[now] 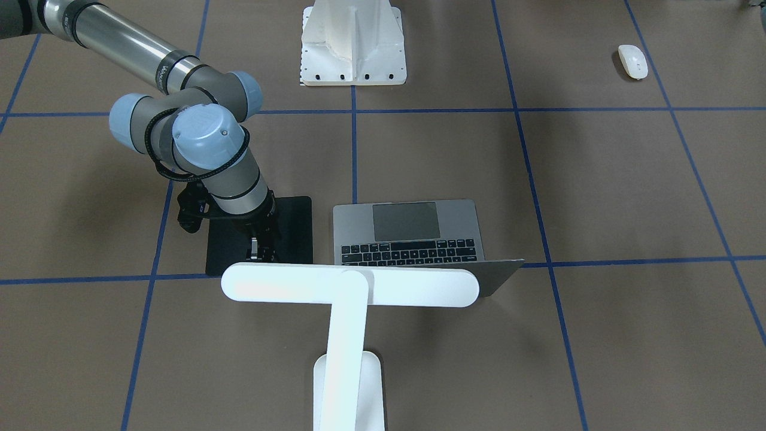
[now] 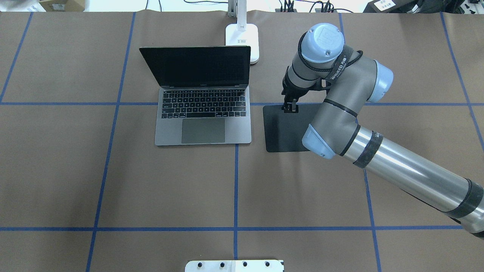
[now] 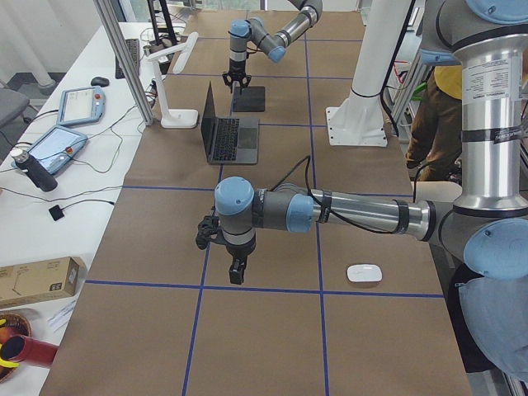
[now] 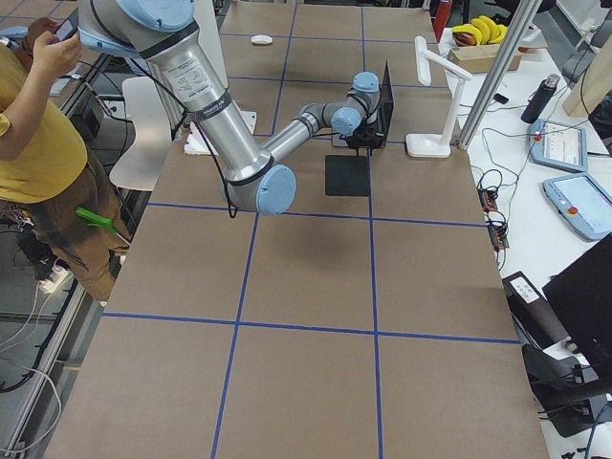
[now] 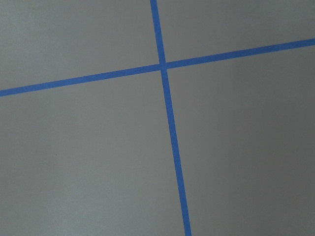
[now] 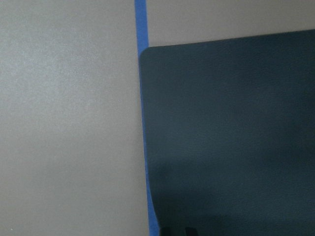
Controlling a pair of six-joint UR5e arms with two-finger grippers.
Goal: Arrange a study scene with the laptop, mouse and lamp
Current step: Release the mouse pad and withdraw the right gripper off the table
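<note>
The laptop (image 2: 203, 113) stands open on the table, screen up; it also shows in the front view (image 1: 407, 233). The white lamp (image 1: 350, 286) stands behind it, its base (image 2: 242, 37) at the far edge and its head over the screen. The white mouse (image 1: 632, 61) lies alone on the robot's left side, near my left gripper (image 3: 237, 271), which hangs over bare paper; I cannot tell if it is open or shut. My right gripper (image 2: 290, 107) points down at the far edge of the black mat (image 2: 287, 128), fingers close together and holding nothing.
The white ribbed pedestal (image 1: 353, 45) stands at the robot's side of the table. The left wrist view shows only brown paper and a blue tape cross (image 5: 163, 66). The right wrist view shows the mat's corner (image 6: 221, 123). A person (image 4: 38, 143) stands beside the table.
</note>
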